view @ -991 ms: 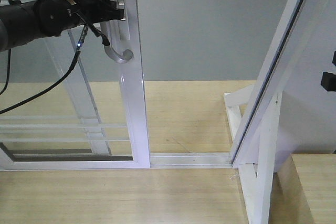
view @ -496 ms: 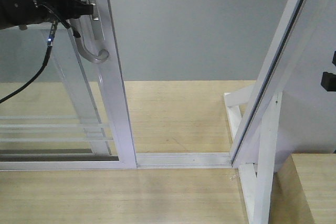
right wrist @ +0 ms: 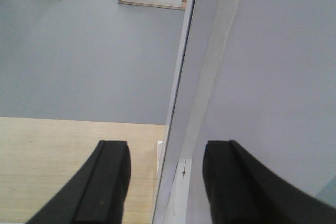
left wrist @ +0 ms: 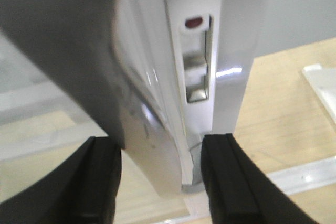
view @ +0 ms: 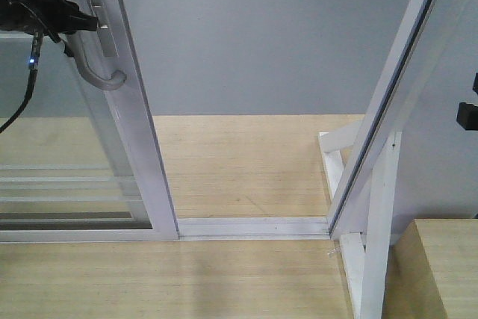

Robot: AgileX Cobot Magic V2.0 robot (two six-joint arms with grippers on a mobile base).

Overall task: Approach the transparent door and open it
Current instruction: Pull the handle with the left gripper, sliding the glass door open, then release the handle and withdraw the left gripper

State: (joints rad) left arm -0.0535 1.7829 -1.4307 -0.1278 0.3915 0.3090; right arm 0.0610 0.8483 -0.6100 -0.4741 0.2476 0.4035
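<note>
Sliding leftward since the earlier frames, the transparent door is now sitting near the left edge of the front view, and the gap between its handle stile and the slanted white post is wider than it was a second ago. Your left gripper has travelled left with it.

You are seeing the whole opening only in the front view: the door's white frame is standing on the floor track, with its long axis running up and down and leaning slightly left at the top, and thin white bars are crossing the glass low on the left. The curved grey handle is running along the stile, its hooked end pointing toward you and right.

Your left wrist view is giving what the front view cannot: the handle is passing between the two dark fingers, and the latch slot in the stile is sitting just above. The jaws are partly closed around the handle, and the fingers appear to be pressing on it.

Your right wrist view is showing the right gripper with its fingers spread wide, holding nothing, with the edge of the white post running up between them.
</note>
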